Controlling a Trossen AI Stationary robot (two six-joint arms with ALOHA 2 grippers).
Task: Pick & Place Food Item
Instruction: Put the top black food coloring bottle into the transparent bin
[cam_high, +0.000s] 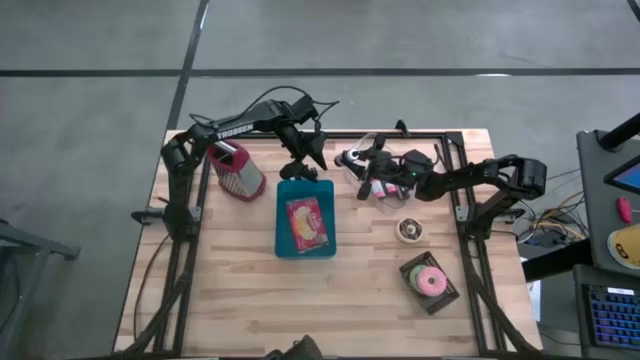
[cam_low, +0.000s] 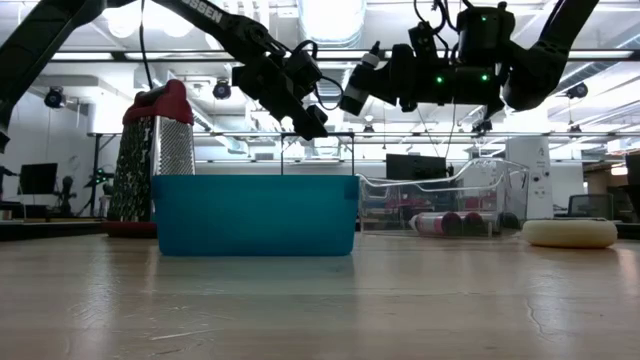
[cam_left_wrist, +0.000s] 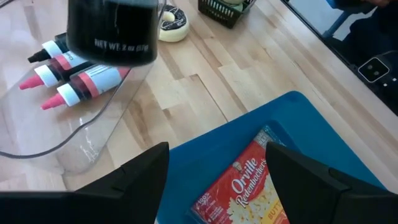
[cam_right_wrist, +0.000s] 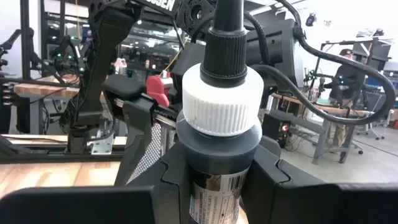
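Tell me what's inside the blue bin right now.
A popcorn bag lies flat in the blue bin. Nothing else shows inside; whatever is under the bag is covered.

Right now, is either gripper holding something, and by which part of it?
The right gripper holds a dark tube by its body just below the white cap. The left gripper holds nothing.

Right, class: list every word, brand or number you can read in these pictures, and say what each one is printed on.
"Orville Redenbacher's", then "BUTT" cut off: popcorn packet in the blue bin.
"NET WT" plus blurred figures: dark tube held by the right gripper.
"TROSSEN": left arm; partly visible in the low view.
Barcode on the tube: unreadable.
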